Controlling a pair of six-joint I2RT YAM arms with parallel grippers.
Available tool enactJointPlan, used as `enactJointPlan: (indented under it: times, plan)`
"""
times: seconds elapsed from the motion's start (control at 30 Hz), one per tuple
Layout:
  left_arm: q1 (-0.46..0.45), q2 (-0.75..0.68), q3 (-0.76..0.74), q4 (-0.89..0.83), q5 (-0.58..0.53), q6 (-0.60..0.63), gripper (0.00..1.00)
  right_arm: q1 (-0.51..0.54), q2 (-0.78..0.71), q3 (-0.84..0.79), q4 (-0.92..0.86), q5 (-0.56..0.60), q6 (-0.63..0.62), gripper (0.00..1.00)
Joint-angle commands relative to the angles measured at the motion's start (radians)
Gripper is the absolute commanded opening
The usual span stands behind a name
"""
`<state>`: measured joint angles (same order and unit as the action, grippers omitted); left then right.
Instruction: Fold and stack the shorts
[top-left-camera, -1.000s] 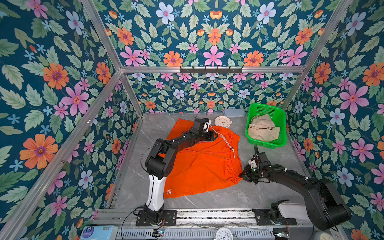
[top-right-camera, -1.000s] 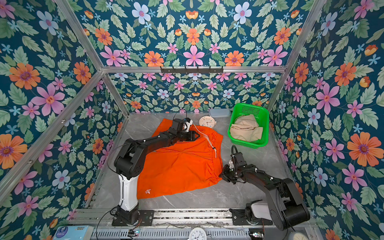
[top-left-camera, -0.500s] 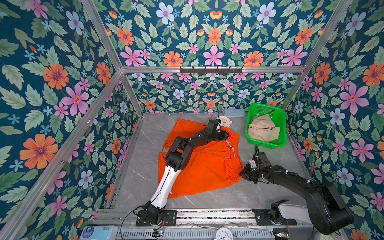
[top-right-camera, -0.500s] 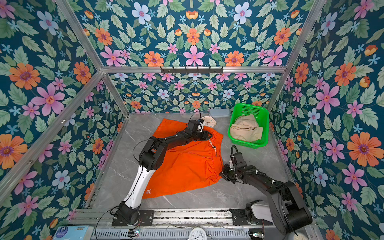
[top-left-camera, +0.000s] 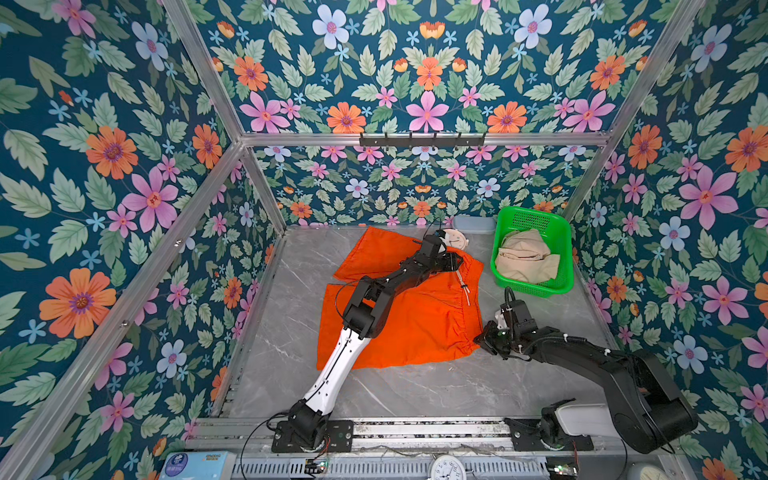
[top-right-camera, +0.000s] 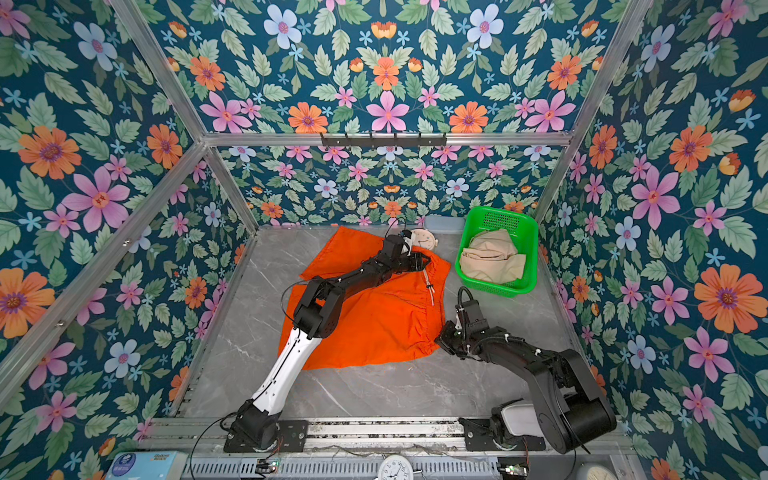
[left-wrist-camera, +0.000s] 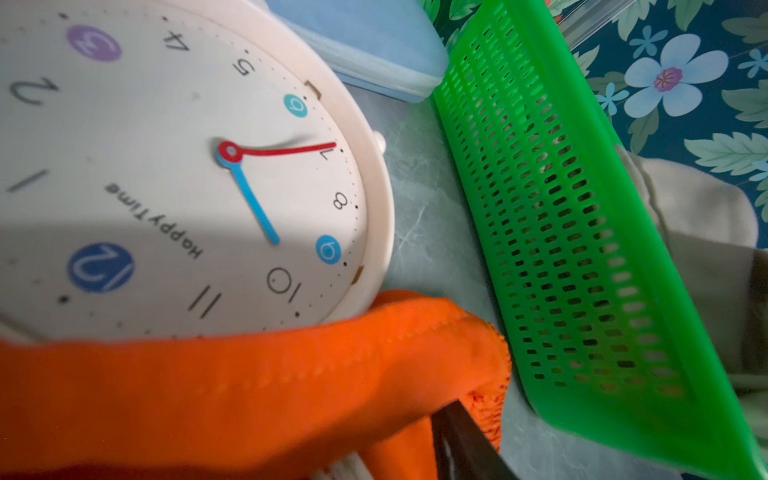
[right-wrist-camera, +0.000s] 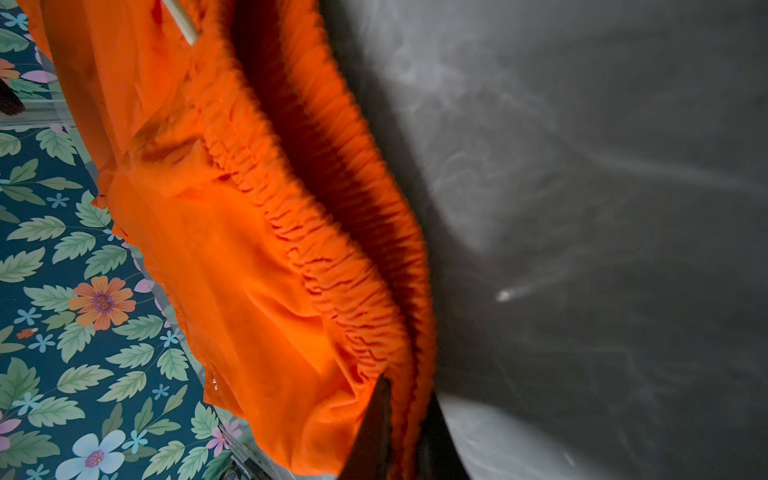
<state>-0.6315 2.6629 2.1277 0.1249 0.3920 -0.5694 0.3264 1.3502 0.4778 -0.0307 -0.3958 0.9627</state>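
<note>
The orange shorts (top-left-camera: 415, 320) lie spread on the grey table in both top views, waistband to the right with the white drawstring (top-left-camera: 464, 286) on top. My left gripper (top-left-camera: 455, 261) is at the far corner of the waistband. In the left wrist view, bunched orange cloth (left-wrist-camera: 249, 386) fills the jaws beside one dark finger (left-wrist-camera: 461, 440). My right gripper (top-left-camera: 482, 338) is shut on the near corner of the elastic waistband (right-wrist-camera: 365, 299), which runs between its two fingertips. The beige shorts (top-left-camera: 525, 257) lie crumpled in the green basket (top-left-camera: 536, 214).
A pale round clock (top-left-camera: 455, 239) lies flat just behind the left gripper, touching the orange cloth. A light blue box (top-left-camera: 473, 224) sits at the back wall. The basket stands at the back right. A second clock (top-left-camera: 446, 467) and a tissue pack (top-left-camera: 195, 465) sit by the front rail.
My left arm has stretched out and its gripper has travelled right along the far waistband to its corner by the clock. The right gripper has stayed on the near corner.
</note>
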Motion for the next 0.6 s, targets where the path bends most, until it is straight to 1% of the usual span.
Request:
enactJointPlan:
  times: [0.0,0.07,0.23,0.37,0.47,0.57]
  plan:
    - [0.003,-0.050,-0.048,-0.111,-0.022,0.010,0.53,0.001,0.006,0.010,0.016,0.011,0.011,0.11]
    - [0.003,-0.133,-0.136,-0.099,-0.027,0.029,0.53,0.002,0.002,0.010,0.010,0.012,0.012,0.11]
    - [0.003,-0.407,-0.423,-0.067,-0.074,0.076,0.54,0.003,-0.011,0.015,-0.018,0.017,-0.002,0.11]
    - [0.012,-0.619,-0.618,-0.113,-0.143,0.097,0.56,0.005,-0.015,0.019,-0.036,0.013,-0.015,0.11]
    - [0.029,-0.778,-0.793,-0.132,-0.158,0.018,0.58,0.005,-0.022,0.022,-0.047,0.018,-0.022,0.11]
    - [0.060,-0.912,-0.944,-0.184,-0.177,-0.103,0.60,0.011,-0.026,0.034,-0.063,0.023,-0.028,0.11]
